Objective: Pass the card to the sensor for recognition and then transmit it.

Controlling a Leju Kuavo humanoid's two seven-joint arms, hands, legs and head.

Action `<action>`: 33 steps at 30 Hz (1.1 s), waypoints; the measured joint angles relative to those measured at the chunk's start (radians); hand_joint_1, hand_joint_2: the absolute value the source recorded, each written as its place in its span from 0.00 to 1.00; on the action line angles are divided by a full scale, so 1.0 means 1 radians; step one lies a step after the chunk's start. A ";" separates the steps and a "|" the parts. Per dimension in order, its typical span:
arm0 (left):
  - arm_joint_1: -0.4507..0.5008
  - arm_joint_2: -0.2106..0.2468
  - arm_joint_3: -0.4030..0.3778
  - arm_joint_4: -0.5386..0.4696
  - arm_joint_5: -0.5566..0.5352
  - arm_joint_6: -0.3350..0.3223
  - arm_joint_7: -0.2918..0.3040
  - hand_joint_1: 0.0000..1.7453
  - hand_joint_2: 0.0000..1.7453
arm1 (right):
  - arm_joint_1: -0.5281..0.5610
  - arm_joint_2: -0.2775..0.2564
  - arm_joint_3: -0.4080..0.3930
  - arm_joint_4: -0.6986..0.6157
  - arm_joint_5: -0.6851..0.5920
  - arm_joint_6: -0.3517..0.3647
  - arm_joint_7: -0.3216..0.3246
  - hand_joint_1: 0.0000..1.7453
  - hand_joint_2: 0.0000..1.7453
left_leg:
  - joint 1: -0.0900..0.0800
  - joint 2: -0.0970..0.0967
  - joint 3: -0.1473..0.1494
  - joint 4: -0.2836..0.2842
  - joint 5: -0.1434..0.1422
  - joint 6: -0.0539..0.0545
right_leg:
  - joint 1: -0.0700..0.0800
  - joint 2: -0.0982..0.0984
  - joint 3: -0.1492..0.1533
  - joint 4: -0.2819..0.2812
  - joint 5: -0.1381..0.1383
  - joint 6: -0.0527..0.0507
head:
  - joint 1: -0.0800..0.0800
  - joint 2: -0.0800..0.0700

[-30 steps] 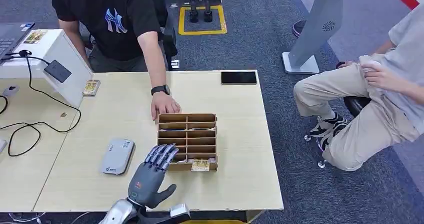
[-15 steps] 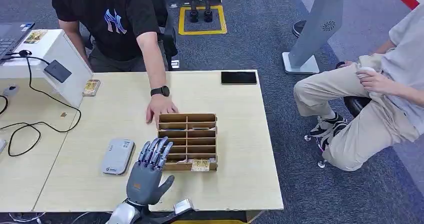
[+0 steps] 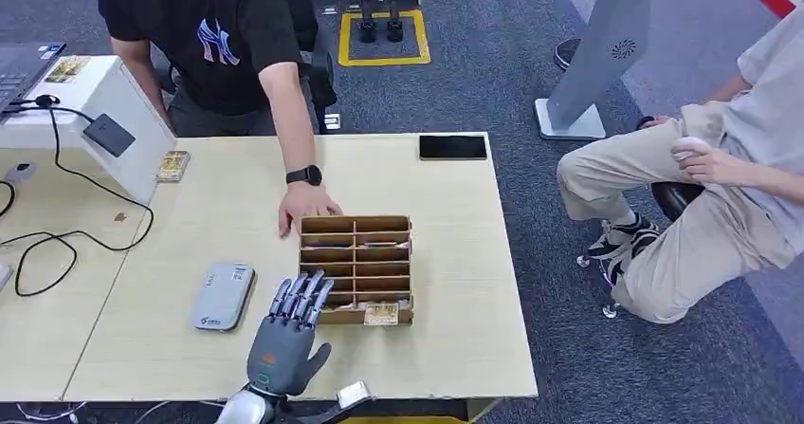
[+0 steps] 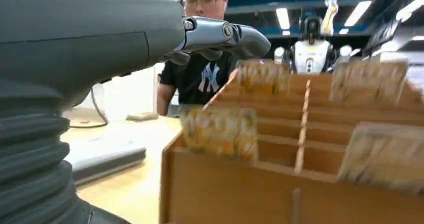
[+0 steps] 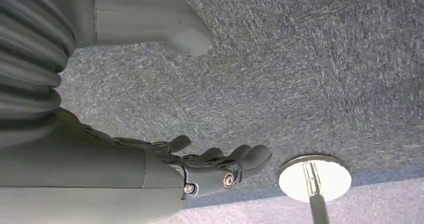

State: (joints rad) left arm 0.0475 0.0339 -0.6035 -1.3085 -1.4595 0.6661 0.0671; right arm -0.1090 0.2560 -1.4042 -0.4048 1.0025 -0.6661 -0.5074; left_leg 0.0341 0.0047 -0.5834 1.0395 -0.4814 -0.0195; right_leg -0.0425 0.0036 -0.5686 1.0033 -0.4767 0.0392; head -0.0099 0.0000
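The card is seen standing in the front row of the wooden box on the table, just to the right of the left hand. The fingers are held apart, empty, pointing away beside the box's near left corner. The right hand is hung over carpet, open.

Blue-grey carpet, pale wooden table, yellow floor square, ceiling strip lights overhead.
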 joint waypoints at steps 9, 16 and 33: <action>-0.004 0.000 0.000 0.047 -0.053 0.002 0.065 0.00 1.00 | 0.000 0.000 0.014 0.004 -0.019 0.000 0.000 0.00 1.00 | 0.000 0.000 0.000 0.000 0.000 0.000 | 0.000 0.000 0.000 0.000 0.000 0.000 | 0.000 0.000; -0.017 0.002 0.026 0.047 -0.101 0.017 0.166 0.00 1.00 | 0.001 0.000 0.016 0.004 -0.041 0.000 0.000 0.00 1.00 | 0.000 0.000 0.000 0.000 0.000 0.000 | 0.000 0.000 0.000 0.000 0.000 0.000 | 0.000 0.000; 0.011 -0.030 0.149 -0.156 -0.102 0.023 0.143 0.00 1.00 | 0.002 0.001 0.016 -0.008 -0.028 0.000 0.003 0.00 1.00 | 0.000 0.000 0.000 0.000 0.000 0.000 | 0.000 0.000 0.000 0.000 0.000 0.000 | 0.000 0.000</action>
State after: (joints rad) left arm 0.0590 0.0042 -0.4547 -1.4641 -1.5614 0.6889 0.2106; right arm -0.1067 0.2571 -1.3882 -0.4124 0.9747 -0.6661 -0.5047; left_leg 0.0341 0.0045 -0.5836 1.0394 -0.4813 -0.0195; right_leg -0.0425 0.0034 -0.5685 1.0033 -0.4767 0.0392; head -0.0099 0.0000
